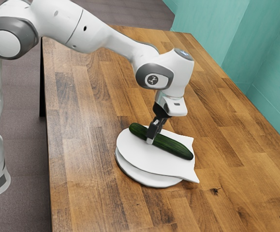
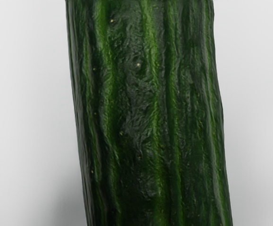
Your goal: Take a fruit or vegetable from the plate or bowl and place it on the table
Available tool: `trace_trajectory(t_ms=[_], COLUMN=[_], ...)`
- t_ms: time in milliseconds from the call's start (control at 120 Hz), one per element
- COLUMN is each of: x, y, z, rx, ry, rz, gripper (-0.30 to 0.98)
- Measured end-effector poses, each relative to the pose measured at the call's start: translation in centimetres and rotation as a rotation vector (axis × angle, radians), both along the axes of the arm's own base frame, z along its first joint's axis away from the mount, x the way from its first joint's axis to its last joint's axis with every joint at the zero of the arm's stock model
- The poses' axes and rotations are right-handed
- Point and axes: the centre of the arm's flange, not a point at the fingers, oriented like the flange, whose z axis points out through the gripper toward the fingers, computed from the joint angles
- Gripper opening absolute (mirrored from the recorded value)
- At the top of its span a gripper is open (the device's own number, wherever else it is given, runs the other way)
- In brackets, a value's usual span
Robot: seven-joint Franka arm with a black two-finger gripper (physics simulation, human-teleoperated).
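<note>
Teal walls (image 1: 260,53) are rising beyond the wood counter (image 1: 91,193), grey floor (image 1: 21,145) below. Cucumber (image 1: 173,146) is lying on a white plate with a pointed, tail-like end (image 1: 154,162), which is sitting over a rounder lower plate (image 1: 140,176). Progress: reach looking done, pincer (image 1: 154,135) being down at the cucumber, nearer the end toward the exterior view's left; grip not confirmable; lift not showing, vegetable seemingly resting on the upper plate. Remaining, by my read: securing the hold if it's lacking, raising, carrying clear of both rims, lowering onto bare wood, releasing. So roughly the early-to-middle part, nothing being placed on the counter. Pincer state: can't tell whether it's pinching the cucumber or just straddling it, since the cucumber and the near part of the pincer are hiding the far side. Also obscured: a short stretch of green skin behind the pincer, and most of the lower plate under the upper one. Wrist view is cutting off both cucumber ends, ridged skin reading clearly, contact points not.
</note>
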Motion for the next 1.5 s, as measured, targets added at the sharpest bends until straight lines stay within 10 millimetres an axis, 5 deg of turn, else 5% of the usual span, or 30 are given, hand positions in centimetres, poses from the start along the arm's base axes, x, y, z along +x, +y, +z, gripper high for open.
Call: trace_trajectory(t_ms=[425, 600, 733, 967, 1042, 1167, 1225, 1308, 1500], x=[0.8, 1.0, 1.1, -2.0, -2.5, -3.2, -4.2, -4.9, -5.9], y=[-0.9, -1.2, -1.4, -1.0, 2.4, 15.6, 19.8, 22.1, 23.7], z=[-0.2, 1.1, 5.2, 11.3, 12.1, 13.7, 14.0, 14.0, 13.5], rx=[0.001, 0.001, -0.004, 0.009, 0.015, 0.028, 0.034, 0.036, 0.036], ry=[-0.025, -0.053, -0.104, -0.126, -0.105, -0.084, -0.07, -0.044, 0.007], rz=[-0.004, 0.004, 0.014, 0.039, 0.109, 0.366, 0.453, 0.506, 0.559], gripper=[0.21, 0.2, 0.2, 0.2, 0.2, 0.2, 0.2, 0.2, 0.24])
